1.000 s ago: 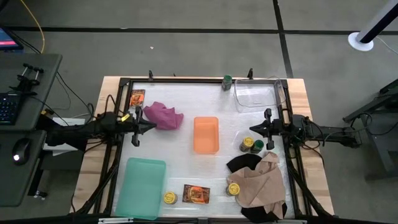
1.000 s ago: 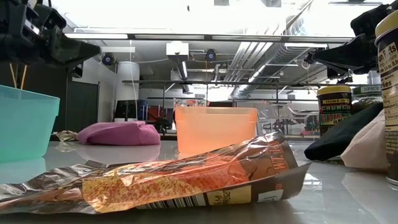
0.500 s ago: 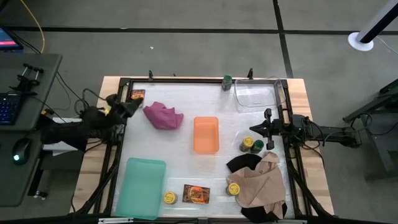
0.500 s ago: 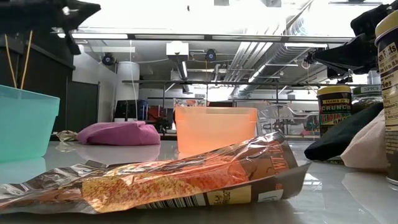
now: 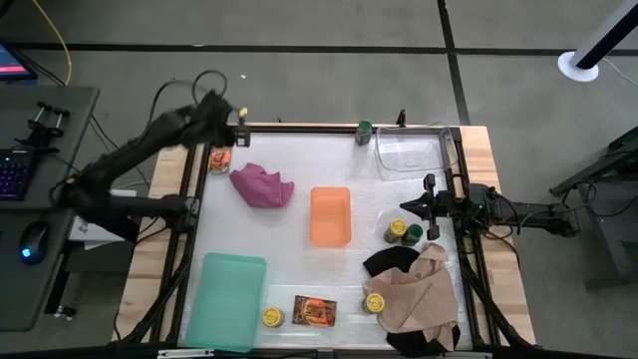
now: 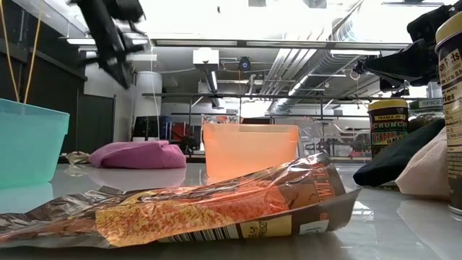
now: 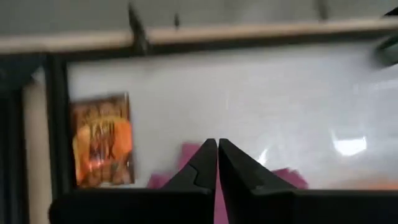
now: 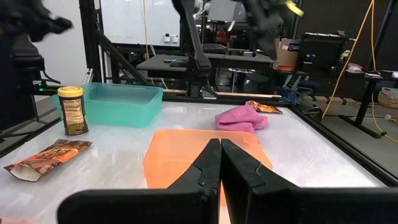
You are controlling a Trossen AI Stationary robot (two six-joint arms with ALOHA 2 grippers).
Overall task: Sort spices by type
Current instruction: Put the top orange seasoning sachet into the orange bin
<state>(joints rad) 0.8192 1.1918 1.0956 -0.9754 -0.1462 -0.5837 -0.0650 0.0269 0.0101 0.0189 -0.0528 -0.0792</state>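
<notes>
The left gripper (image 5: 231, 122) hangs above the far left corner of the table (image 5: 299, 279), its fingers pressed together and holding nothing. Just below it, an orange-and-black spice packet (image 5: 220, 159) lies flat by the table's left rail, beside a crumpled pink cloth (image 5: 261, 184). In the left wrist view the same packet is blurred, and the rest of that picture is smeared too, so nothing finer can be read from it.

The right gripper (image 5: 409, 206) waits at the right edge of the table, its fingers likewise closed and empty. Near it stand two jars touching each other, one yellow-lidded jar (image 5: 397, 230) and one green-lidded jar (image 5: 414, 233). Another green-lidded jar (image 5: 364, 131) stands at the far edge, just beside a clear tray (image 5: 411, 151).

An orange bin (image 5: 330, 215) sits in the middle of the table and a teal bin (image 5: 226, 299) at the near left. A second packet (image 5: 314, 310) lies at the near edge, between a yellow-lidded jar (image 5: 272, 316) next to the teal bin and a third one (image 5: 375, 302) that touches a tan cloth (image 5: 417, 291). The tan cloth lies over a black cloth (image 5: 387, 262).
</notes>
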